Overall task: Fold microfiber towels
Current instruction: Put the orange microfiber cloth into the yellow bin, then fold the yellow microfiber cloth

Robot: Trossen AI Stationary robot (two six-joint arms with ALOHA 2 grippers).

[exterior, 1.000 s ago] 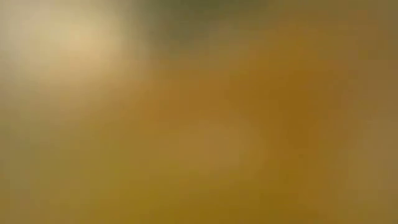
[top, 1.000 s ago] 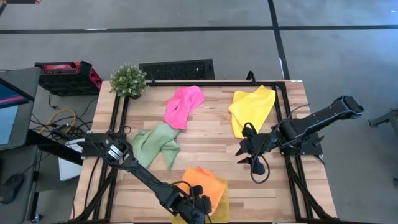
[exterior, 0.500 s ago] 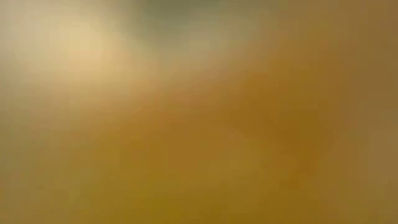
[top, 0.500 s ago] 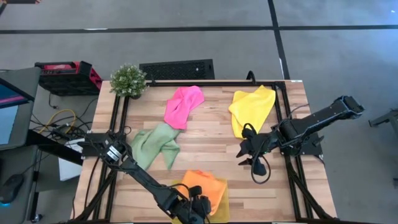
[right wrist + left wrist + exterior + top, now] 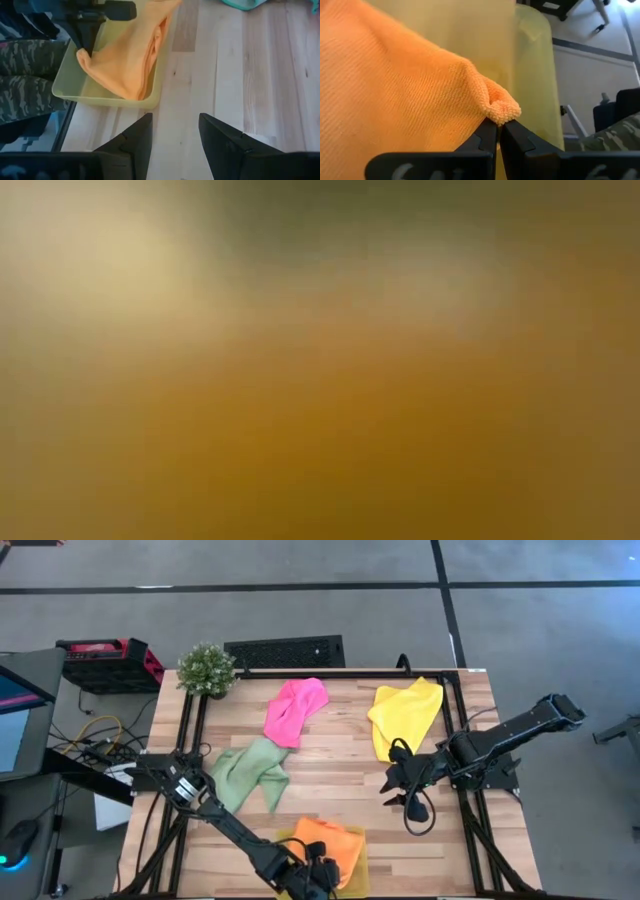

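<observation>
Wood-plank table (image 5: 330,780); left gripper (image 5: 496,131) fingers pinch orange towel (image 5: 395,90); right gripper (image 5: 172,131) fingers part open.

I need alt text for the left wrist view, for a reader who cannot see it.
The left hand, shut, pinches a corner of the orange towel, which fills much of the picture's left half. Behind the towel is the translucent yellow tray, and beyond it a grey floor.

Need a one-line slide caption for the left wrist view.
Left claw shut on a corner of the orange towel, held over the translucent yellow tray.
</observation>
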